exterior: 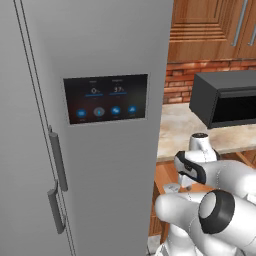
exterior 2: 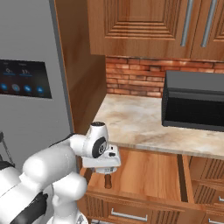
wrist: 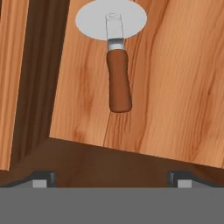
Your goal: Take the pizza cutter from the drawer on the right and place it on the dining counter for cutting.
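The drawer (exterior 2: pixel 153 175) stands pulled out under the stone worktop, with its lighter wood floor (wrist: pixel 175 87) showing. On that floor lies the pizza cutter (wrist: pixel 118 65), a round grey blade with a brown wooden handle pointing toward my hand. My gripper (wrist: pixel 112 180) hangs above the drawer's near left part, just short of the handle's end. Its jaws are open wide with nothing between them. In the right base view the gripper (exterior 2: pixel 106 171) points down into the drawer over a small brown shape that may be the cutter's handle. The dining counter is out of view.
A tall grey fridge (exterior: pixel 100 150) with a dark touch panel stands close on the left. A black microwave (exterior 2: pixel 194 105) sits on the beige stone worktop (exterior 2: pixel 131 118) above the drawer. Wooden wall cabinets (exterior 2: pixel 144 26) and a brick wall lie behind.
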You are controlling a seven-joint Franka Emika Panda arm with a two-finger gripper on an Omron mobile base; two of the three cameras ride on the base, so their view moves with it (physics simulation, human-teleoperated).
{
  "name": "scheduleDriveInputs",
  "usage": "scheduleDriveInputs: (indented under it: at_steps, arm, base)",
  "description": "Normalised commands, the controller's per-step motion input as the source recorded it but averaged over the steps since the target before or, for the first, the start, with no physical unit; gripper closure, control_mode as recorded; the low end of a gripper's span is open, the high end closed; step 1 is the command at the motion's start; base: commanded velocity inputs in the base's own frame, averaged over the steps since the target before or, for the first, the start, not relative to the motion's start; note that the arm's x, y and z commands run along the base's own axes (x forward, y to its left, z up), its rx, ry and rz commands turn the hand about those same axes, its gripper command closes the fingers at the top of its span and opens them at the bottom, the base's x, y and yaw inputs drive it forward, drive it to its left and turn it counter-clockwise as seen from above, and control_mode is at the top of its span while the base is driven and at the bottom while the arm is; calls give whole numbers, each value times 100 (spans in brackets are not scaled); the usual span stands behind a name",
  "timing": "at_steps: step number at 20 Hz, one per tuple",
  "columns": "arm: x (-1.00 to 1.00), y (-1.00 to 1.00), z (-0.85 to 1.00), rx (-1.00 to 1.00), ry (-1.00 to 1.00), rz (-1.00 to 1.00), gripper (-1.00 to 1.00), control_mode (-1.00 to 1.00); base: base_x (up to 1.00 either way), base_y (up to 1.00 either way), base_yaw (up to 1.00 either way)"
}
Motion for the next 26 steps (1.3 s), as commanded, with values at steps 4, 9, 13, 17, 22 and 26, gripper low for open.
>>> scheduleDriveInputs:
  at_steps: [4,9,13,17,22,26]
  arm:
    - [4,0,-22,12,6,6,-100,-100]
    - [23,-2,-33,1,0,4,-100,-100]
    - [23,0,-55,0,0,1,-100,-100]
    - [28,-1,-38,0,0,0,-100,-100]
    - [26,0,-20,2,0,0,-100,-100]
    - [35,-4,-24,1,0,0,-100,-100]
  base:
    - [0,0,0]
    - [0,0,0]
    - [0,0,0]
    - [0,0,0]
    - [0,0,0]
    - [0,0,0]
